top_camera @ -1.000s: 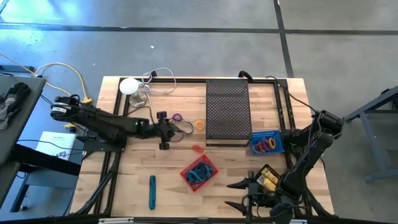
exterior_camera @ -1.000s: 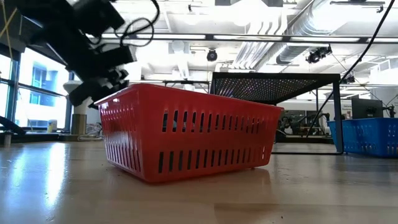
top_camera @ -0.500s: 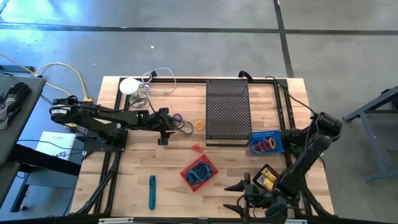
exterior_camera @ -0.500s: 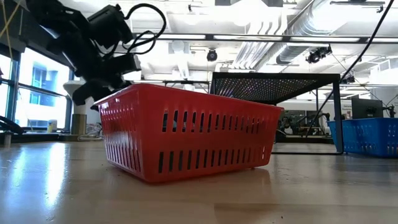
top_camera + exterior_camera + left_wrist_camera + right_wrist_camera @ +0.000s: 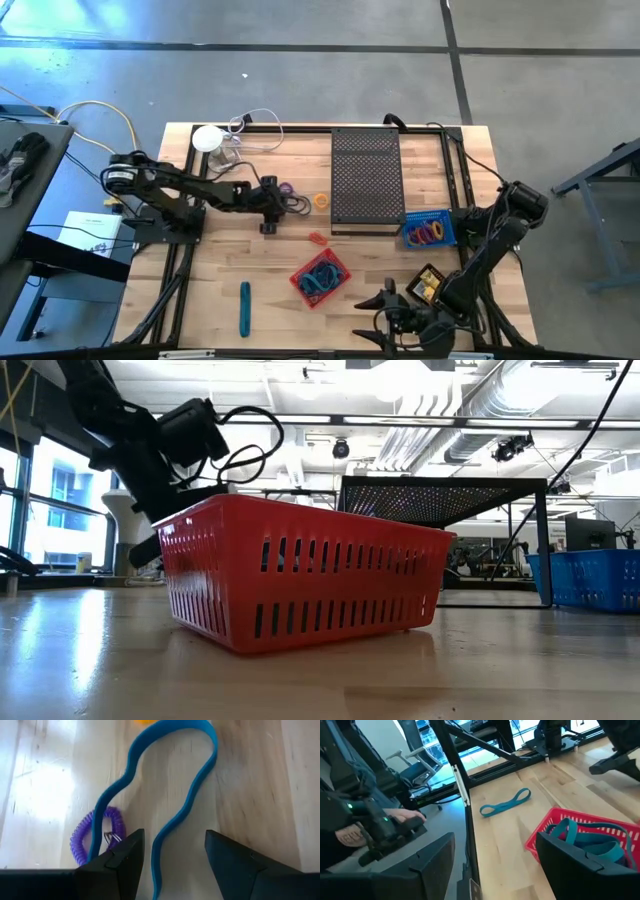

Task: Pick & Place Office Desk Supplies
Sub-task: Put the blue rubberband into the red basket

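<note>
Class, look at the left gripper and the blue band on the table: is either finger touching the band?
Cannot tell. In the left wrist view the blue band runs down between the open left gripper's fingers, close to one, but no contact or gap shows plainly.

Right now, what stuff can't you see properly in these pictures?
- Inside the red basket: low view, its slatted wall hides the contents.
- Blue band: left wrist view, the near end runs off the picture between the left end effector's fingers.
- Purple coil: high view, too small to show its shape.
- Yellow packets: high view, partly behind the right arm.
- Orange thing: left wrist view, cut by the edge.
</note>
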Robot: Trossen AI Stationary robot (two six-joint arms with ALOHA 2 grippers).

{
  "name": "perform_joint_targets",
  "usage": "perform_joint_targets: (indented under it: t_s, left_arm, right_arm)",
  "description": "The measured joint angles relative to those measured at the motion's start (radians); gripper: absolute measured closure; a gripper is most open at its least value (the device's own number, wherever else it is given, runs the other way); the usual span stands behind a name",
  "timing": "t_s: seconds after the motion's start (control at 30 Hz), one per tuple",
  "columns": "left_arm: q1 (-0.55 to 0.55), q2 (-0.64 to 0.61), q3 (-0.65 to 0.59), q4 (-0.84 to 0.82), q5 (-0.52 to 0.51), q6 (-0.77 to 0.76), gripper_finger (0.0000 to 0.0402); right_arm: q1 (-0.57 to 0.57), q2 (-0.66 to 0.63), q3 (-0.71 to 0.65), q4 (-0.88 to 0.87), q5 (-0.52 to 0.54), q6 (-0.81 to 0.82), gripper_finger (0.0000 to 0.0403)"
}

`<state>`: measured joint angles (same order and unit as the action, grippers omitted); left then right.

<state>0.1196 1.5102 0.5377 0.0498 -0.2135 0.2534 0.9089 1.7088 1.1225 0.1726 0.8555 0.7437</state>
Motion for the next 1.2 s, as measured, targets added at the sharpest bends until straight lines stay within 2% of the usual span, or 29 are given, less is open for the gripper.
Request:
perform_joint_targets:
  t_s: [0.3,0.57,0.67,0.87,1.07,1.2]
  left_arm:
    - [0.012,0.016,0.0,-0.003,0.013,-0.053,0.0213]
    - [0.079,0.018,-0.002,-0.018,0.141,-0.131,0.028]
    - [0.089,0.018,-0.002,-0.016,0.156,-0.132,0.0311]
    - [0.072,0.019,-0.003,-0.016,0.122,-0.174,0.039]
    - [0.011,-0.008,-0.003,-0.02,0.082,-0.241,0.0399]
    - [-0.082,-0.096,-0.008,-0.068,-0.032,-0.346,0.04]
  right_arm:
    - [0.002,0.02,0.0,0.006,-0.003,0.084,0.0137]
    - [-0.007,0.064,0.0,0.056,-0.042,0.109,0.0137]
    - [-0.009,0.064,0.0,0.058,-0.051,0.109,0.0137]
    - [-0.008,0.064,0.0,0.058,-0.05,0.101,0.0137]
    - [-0.013,0.064,0.0,0.057,-0.047,0.08,0.0137]
    - [-0.021,0.064,0.0,0.055,-0.047,0.032,0.0137]
